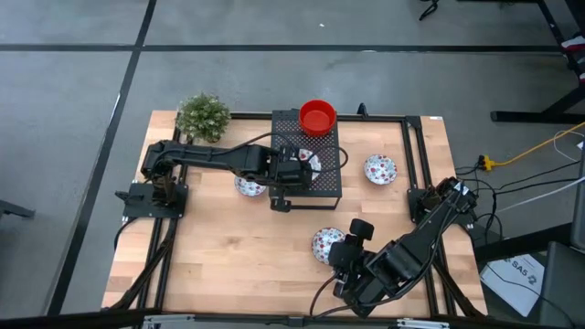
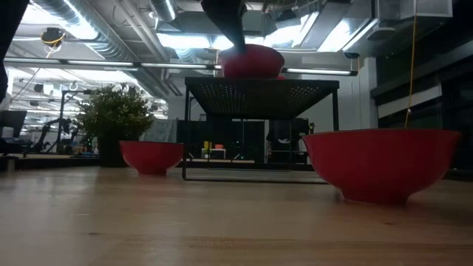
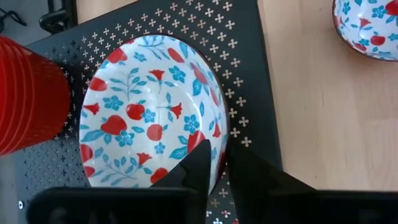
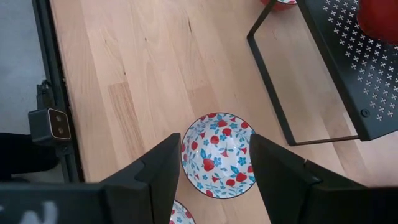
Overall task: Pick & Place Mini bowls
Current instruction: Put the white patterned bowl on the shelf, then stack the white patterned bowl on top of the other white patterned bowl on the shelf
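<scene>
White-and-red floral rim sits pinched between my left gripper (image 3: 216,177) fingers, one inside, one outside the floral bowl (image 3: 149,115), which rests on the black perforated box (image 3: 249,74) beside the red stack (image 3: 28,93). Grip looks slack. My right gripper (image 4: 214,177), partly open, hovers straddling another speckled bowl (image 4: 219,154) on the wooden table (image 4: 137,74).

Table (image 1: 228,265): light wooden top with a black frame along its edges.
Black perforated box (image 1: 329,178): sits near the middle of the far half of the table, raised on thin legs.
Plant (image 1: 203,116): small, green and bushy, at the far left corner.
Yellow cable (image 1: 535,151): lies on the grey floor right of the table.
</scene>
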`<state>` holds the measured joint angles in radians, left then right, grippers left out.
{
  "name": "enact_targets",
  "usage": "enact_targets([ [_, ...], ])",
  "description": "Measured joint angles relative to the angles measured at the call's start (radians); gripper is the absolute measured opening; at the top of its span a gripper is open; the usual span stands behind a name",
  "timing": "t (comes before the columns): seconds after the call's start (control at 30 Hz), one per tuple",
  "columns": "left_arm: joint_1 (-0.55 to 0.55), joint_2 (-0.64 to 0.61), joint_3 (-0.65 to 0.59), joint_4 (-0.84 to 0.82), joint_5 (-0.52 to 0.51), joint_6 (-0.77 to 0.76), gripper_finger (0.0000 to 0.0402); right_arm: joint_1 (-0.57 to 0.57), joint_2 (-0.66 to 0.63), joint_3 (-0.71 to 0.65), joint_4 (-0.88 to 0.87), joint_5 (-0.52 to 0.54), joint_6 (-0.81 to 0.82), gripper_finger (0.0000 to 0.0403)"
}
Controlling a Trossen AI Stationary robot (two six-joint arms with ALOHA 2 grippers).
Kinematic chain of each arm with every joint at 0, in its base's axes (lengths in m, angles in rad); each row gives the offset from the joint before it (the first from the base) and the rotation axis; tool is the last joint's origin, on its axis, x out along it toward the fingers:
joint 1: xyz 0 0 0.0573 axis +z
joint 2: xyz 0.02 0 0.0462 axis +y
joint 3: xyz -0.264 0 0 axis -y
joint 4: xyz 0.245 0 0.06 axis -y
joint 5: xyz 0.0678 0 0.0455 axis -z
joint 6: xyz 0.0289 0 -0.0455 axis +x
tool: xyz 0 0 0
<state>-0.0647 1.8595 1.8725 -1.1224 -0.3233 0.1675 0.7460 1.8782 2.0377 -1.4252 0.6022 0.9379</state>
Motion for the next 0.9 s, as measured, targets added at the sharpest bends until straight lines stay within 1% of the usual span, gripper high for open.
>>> enact_targets([
  [0.23,-0.001,0.000,0.001,-0.001,0.000,-0.046,0.0084,-0.004,0.000,0.000,0.001,0.000,0.000,0.0190],
  [0.37,-0.010,0.000,0.045,-0.005,0.001,-0.043,0.0096,-0.004,0.000,0.000,0.001,0.009,0.000,0.0190],
  [0.53,-0.021,-0.001,0.123,-0.005,0.001,-0.027,0.0099,-0.004,0.000,0.000,0.001,0.009,0.000,0.0190],
  [0.7,-0.048,-0.002,0.201,-0.034,0.001,-0.042,0.0094,-0.004,0.000,0.000,0.001,0.009,0.000,0.0190],
  [0.77,-0.068,-0.002,0.224,-0.065,0.001,-0.051,0.0093,-0.004,0.000,0.000,0.001,0.009,0.000,0.0190],
  [0.9,-0.121,-0.002,0.266,-0.178,0.003,-0.091,0.0096,-0.004,0.000,0.000,0.000,0.008,-0.002,0.0190],
])
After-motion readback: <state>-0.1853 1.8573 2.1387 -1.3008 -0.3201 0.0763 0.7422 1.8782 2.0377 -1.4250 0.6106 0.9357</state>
